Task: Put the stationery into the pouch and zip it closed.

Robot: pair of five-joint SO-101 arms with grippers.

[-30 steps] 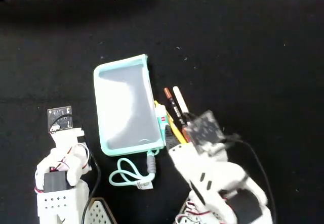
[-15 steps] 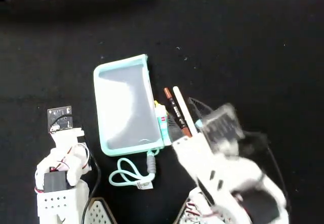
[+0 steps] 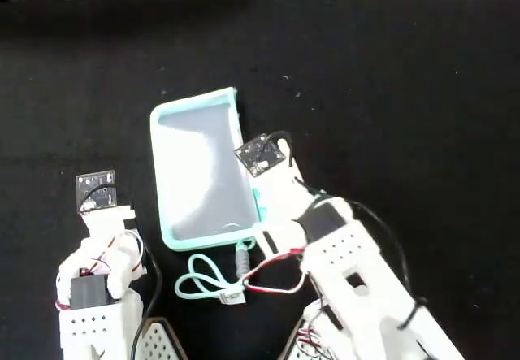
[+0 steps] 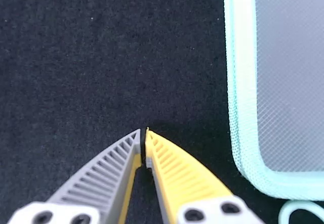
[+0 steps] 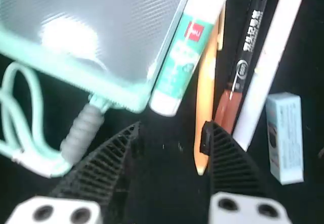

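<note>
On the counter (image 3: 406, 92) the pouch (image 3: 195, 173) lies flat; we judge it soft and easily nudged. The glue stick (image 5: 188, 52) lies against its long edge with the pencil (image 5: 206, 92) just beside it: light, stiff, apt to roll, best pinched mid-length. The right end effector (image 5: 170, 129) hangs over them with jaws apart, and the left end effector (image 4: 143, 133) is pressed together beside the pouch.

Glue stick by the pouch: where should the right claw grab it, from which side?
Probably its white end nearest the right claw, from above, closing across its width. The glue stick lies flat between the pouch edge and an orange pencil. That end reaches the pouch's corner, where room looks greatest.
</note>
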